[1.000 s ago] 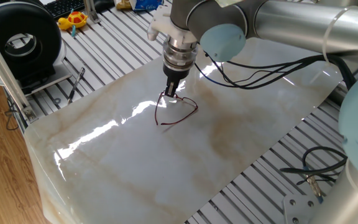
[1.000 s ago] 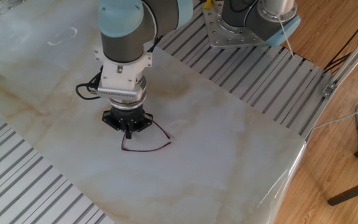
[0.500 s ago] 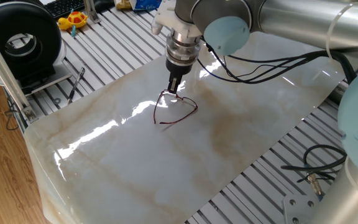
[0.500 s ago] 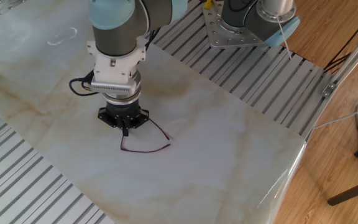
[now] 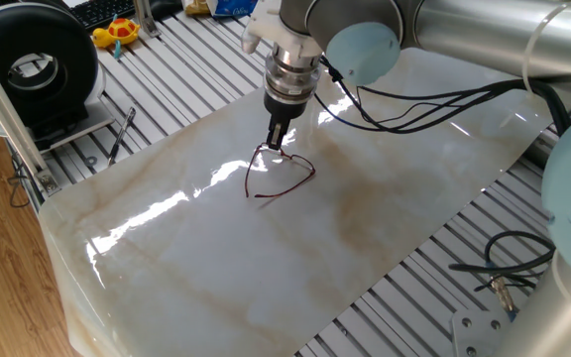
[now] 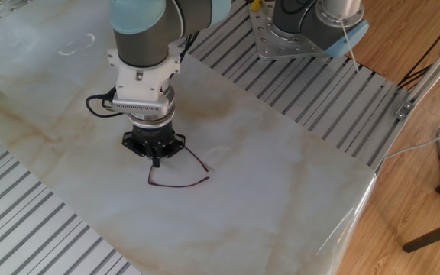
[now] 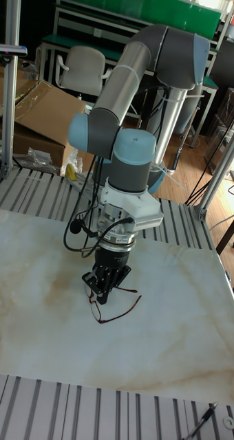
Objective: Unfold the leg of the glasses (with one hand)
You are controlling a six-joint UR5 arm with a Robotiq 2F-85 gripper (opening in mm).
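Observation:
The glasses (image 5: pixel 284 175) lie on the marble-patterned sheet, their thin dark red wire forming an open triangle. They also show in the other fixed view (image 6: pixel 180 182) and the tall view (image 7: pixel 118 313). My gripper (image 5: pixel 277 145) points straight down at the far end of the wire, fingers pressed together into a narrow tip. That tip (image 6: pixel 156 161) meets the front frame at one lens's rim. Whether the wire is pinched between the fingers cannot be made out. In the tall view the gripper (image 7: pixel 103 298) stands over the glasses' left corner.
The sheet (image 5: pixel 216 258) covers a slatted aluminium table (image 5: pixel 434 268). A black pen-like tool (image 5: pixel 121 134) lies on the slats at the left, by a black round device (image 5: pixel 38 59). A yellow toy (image 5: pixel 119 33) is at the back. Cables (image 5: pixel 509 268) hang at the right edge.
Over the last second the gripper rose slightly. It has held still for the last half second. The glasses have barely moved.

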